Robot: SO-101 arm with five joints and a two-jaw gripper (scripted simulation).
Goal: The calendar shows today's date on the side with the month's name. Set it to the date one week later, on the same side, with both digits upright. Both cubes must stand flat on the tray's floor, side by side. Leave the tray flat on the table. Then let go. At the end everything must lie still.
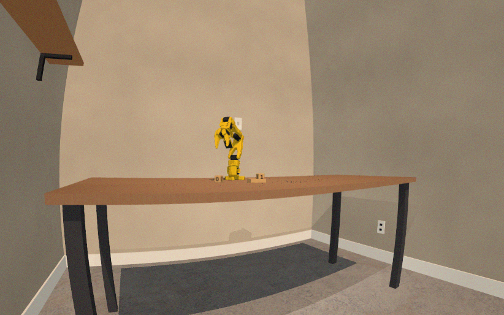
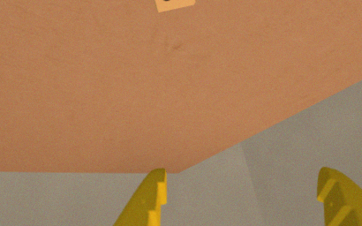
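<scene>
In the exterior view my yellow arm stands on the table with its gripper [image 1: 218, 143] raised high, left of the base. One wooden cube [image 1: 217, 178] showing 0 stands on the table left of the base. The other cube [image 1: 260, 177] showing 1 sits on the low wooden tray [image 1: 255, 180] right of the base. In the wrist view my gripper [image 2: 241, 196] is open with nothing between the fingers, over the table's edge. Only a corner of the loose cube [image 2: 175, 4] shows at the top edge.
The table's corner and the grey floor beyond it fill the lower right of the wrist view. A wall shelf [image 1: 40, 29] hangs at the upper left, far from the arm.
</scene>
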